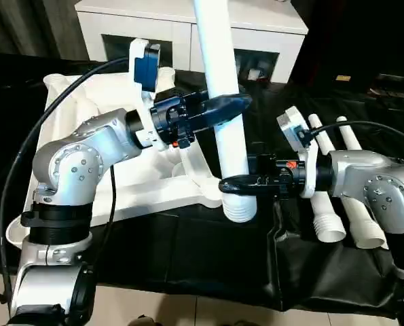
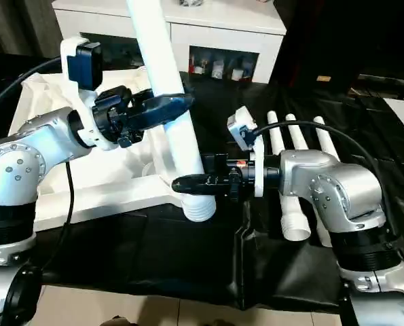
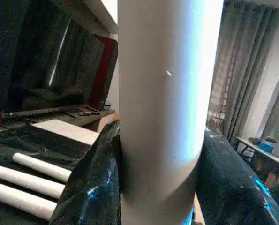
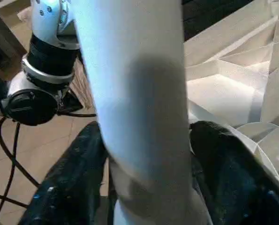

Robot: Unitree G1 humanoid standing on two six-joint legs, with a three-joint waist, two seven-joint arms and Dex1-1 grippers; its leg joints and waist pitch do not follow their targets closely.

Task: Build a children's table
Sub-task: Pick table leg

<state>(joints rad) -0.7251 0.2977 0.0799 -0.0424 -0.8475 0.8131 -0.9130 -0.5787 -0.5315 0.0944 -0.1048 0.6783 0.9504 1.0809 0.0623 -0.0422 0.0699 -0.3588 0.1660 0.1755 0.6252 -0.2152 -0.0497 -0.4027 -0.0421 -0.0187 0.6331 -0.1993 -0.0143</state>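
White tapered plastic tube leg [image 1: 225, 102] stands nearly upright, its flared ribbed end low at the near corner of the white ribbed plastic tabletop [image 1: 130, 193], which lies underside up on the black-covered worktop [image 1: 208, 265]. Whether that end sits in the corner socket is hard to tell. Left gripper [image 1: 223, 107] is clamped on the leg partway up; right gripper [image 1: 237, 185] is clamped just above the flare. Three more white tube legs [image 2: 293, 176] lie side by side toward the worktop's right edge.

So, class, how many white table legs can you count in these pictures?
4. One leg stands upright, held by the left gripper and right gripper. Three spare legs lie side by side on the black sheet beside the robot's right arm.
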